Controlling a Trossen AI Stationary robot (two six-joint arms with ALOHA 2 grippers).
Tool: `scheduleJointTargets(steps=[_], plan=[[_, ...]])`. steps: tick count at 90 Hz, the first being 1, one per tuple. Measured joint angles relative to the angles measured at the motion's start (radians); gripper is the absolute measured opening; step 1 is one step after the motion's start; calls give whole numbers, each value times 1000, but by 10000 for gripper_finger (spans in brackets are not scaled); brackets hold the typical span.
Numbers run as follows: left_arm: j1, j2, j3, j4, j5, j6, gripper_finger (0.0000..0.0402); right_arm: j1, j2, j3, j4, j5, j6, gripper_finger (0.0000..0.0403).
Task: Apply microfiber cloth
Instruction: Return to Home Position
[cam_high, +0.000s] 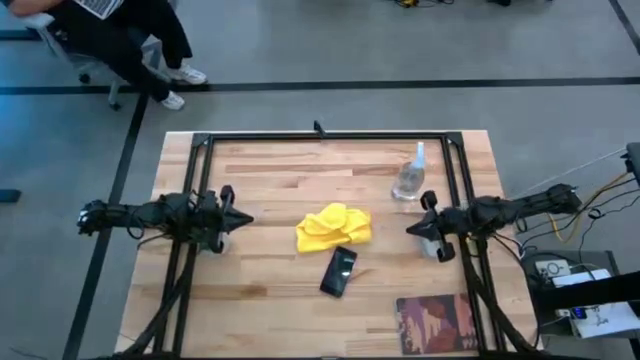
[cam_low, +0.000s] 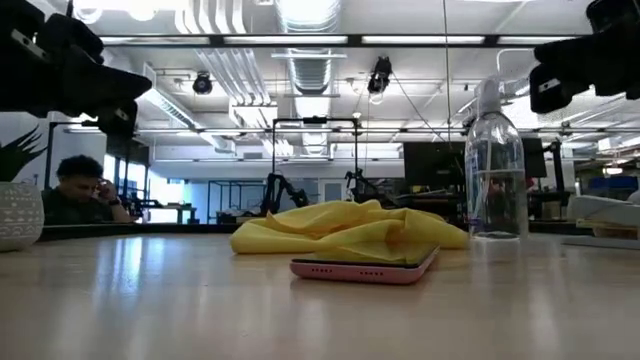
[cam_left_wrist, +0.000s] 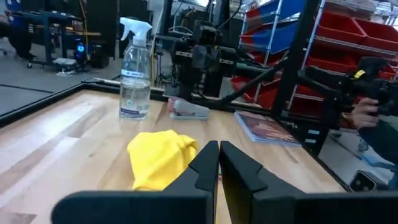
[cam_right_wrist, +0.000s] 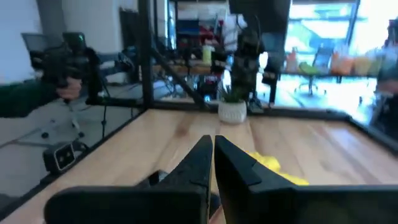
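Observation:
The yellow microfiber cloth (cam_high: 334, 227) lies crumpled in a heap on the middle of the wooden table; it also shows in the low view (cam_low: 350, 228) and both wrist views (cam_left_wrist: 160, 155) (cam_right_wrist: 273, 165). A black phone (cam_high: 338, 271) lies flat just in front of it, toward the near edge. My left gripper (cam_high: 243, 217) hovers shut to the cloth's left, above the table, pointing at it. My right gripper (cam_high: 412, 229) hovers shut to the cloth's right, pointing at it. Neither touches anything.
A clear spray bottle (cam_high: 410, 174) stands upright at the far right, close to my right arm. A dark reddish book (cam_high: 436, 324) lies at the near right corner. A black frame (cam_high: 320, 137) runs round the table. A person sits beyond the far left corner (cam_high: 120, 40).

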Motion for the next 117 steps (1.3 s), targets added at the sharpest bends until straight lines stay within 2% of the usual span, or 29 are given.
scheduleJointTargets(steps=[6,18,45,64,117], plan=[[0,5,0,4,-5,-4,0,0,-41,0,-23,-1,3,0],[0,17,0,17,-8,-4,0,0,-32,0,-20,-44,15,0],[0,51,0,29,-8,-4,0,0,-24,0,-40,-45,-11,0],[0,80,0,28,-8,-4,0,0,-23,-1,-68,-35,-199,0],[0,165,1,30,-7,-4,6,0,-23,-1,-68,-36,-165,0]])
